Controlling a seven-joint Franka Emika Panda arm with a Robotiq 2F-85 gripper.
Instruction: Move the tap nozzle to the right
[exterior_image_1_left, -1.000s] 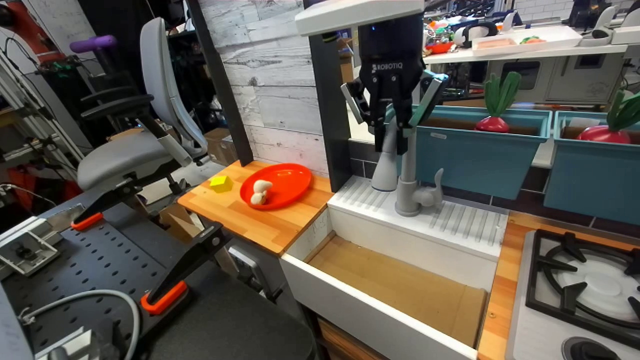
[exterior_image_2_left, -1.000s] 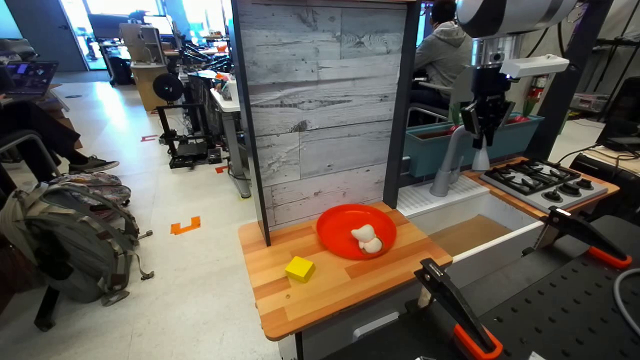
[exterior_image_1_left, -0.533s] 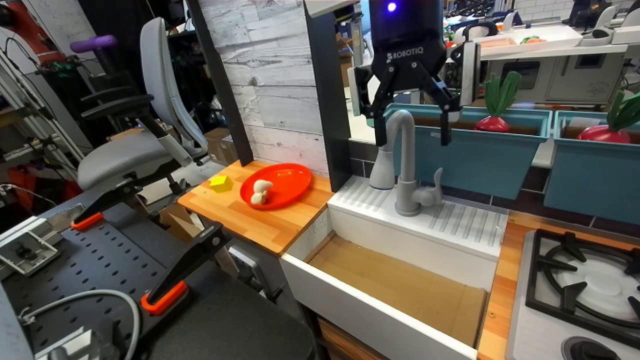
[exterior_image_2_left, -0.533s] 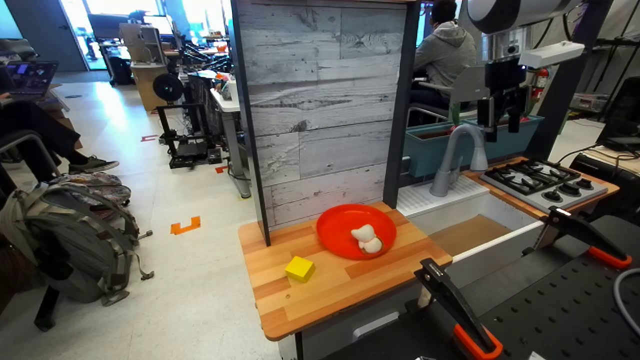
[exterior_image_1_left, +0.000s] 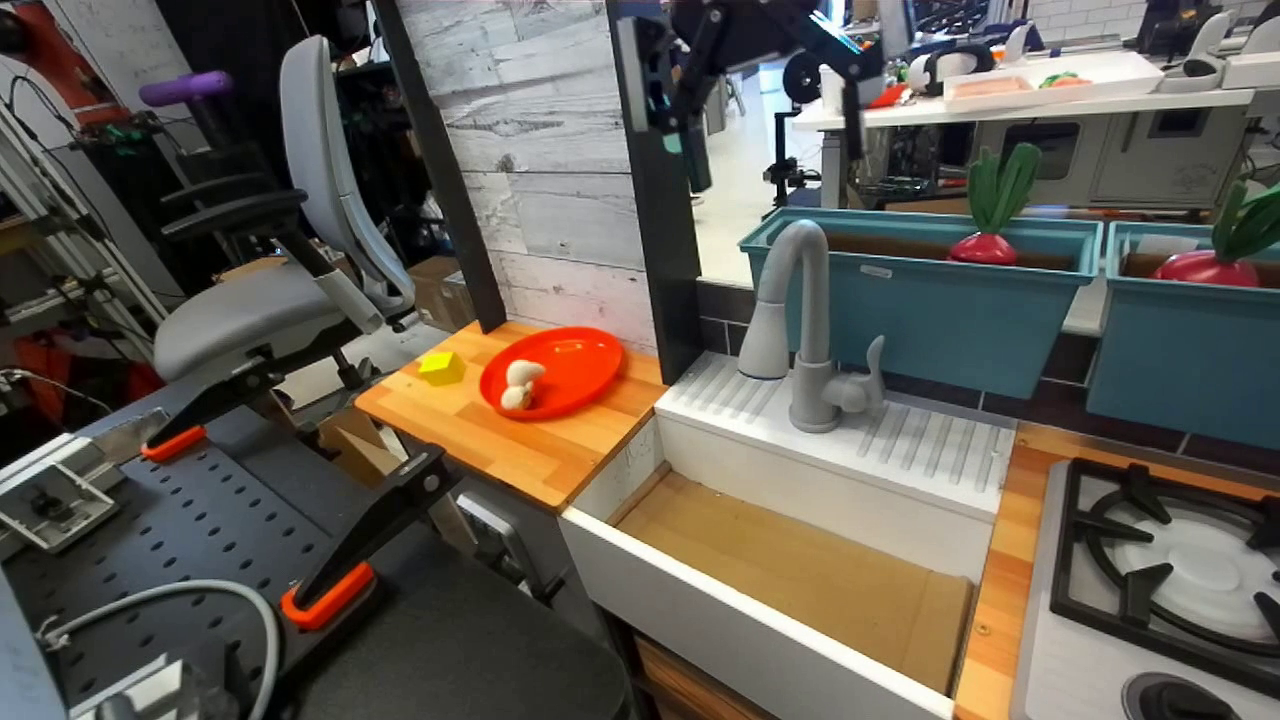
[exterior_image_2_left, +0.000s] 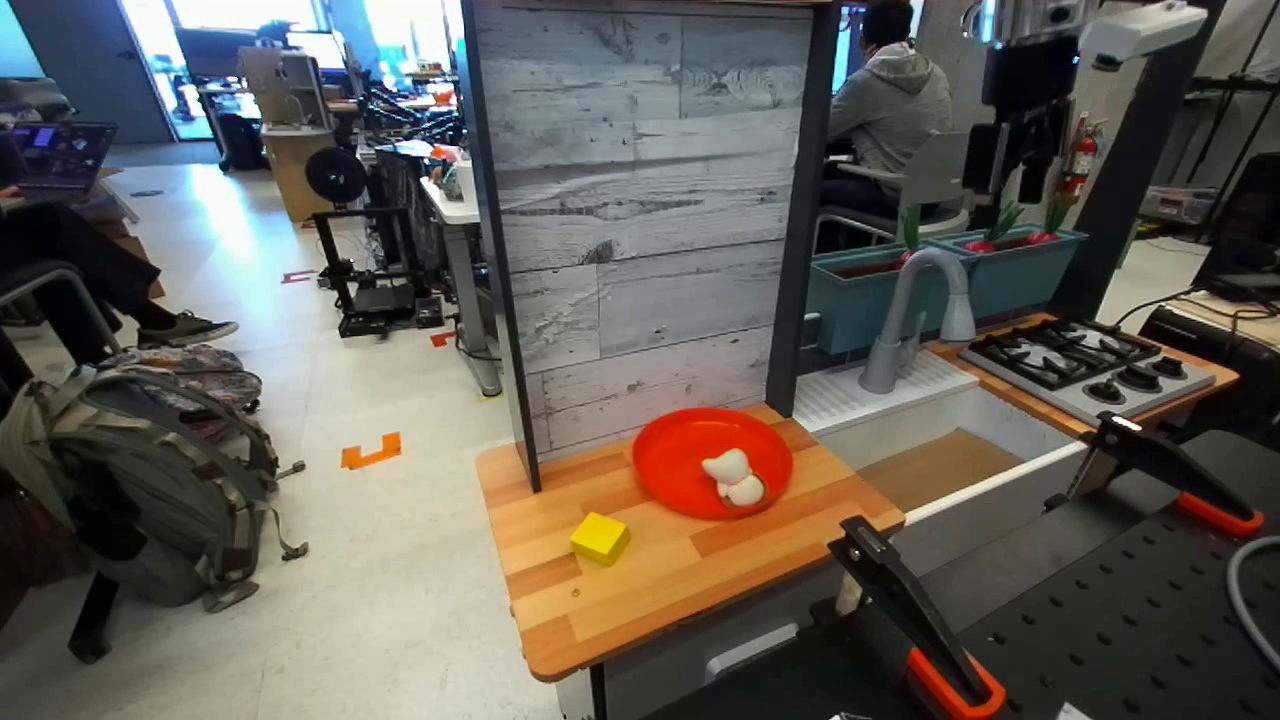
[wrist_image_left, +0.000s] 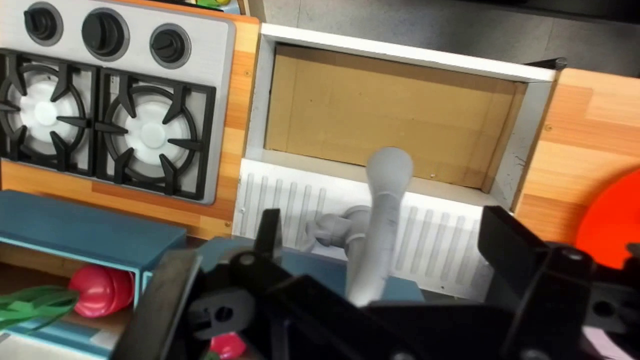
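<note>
In an exterior view my tool (exterior_image_1_left: 775, 168) is being cut off at the top, gaping above the tap nozzle (exterior_image_1_left: 816, 290); the nozzle is standing upright on the sink ledge (exterior_image_1_left: 935, 450), mouth pointing down.

There stands the tap nozzle (exterior_image_1_left: 817, 295), matte grey (an upside-down U!), at the back of the sink (exterior_image_1_left: 760, 640), flared end down.
</note>
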